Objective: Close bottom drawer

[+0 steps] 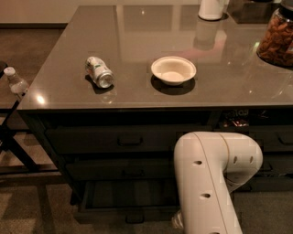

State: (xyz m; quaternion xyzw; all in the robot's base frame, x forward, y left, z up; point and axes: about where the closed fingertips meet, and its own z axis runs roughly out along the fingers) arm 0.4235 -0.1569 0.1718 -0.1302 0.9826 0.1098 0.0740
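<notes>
Drawers fill the near face of a dark cabinet under a glossy grey tabletop (137,27). The bottom drawer (130,197), lowest of the wide stack on the left, stands pulled out toward the near side, its flat dark inside showing and its low front panel carrying a small handle (134,218) at the middle. The two wide drawers above it, the top one (91,139) and the middle one (100,170), sit flush. A white robot arm (208,183) bends in from the right and drops past the lower edge just beside the open drawer's right end; the claw lies out of sight below that edge, so whether it is released or clenched cannot be told. On the tabletop, a can (99,71) lies on its side toward the left, a shallow white bowl (173,70) sits right of it, well apart. A jar of brown nuts (278,39) stands at the right edge and a white container (211,9) at the far side. A plastic bottle (16,81) stands off the left of the cabinet.
</notes>
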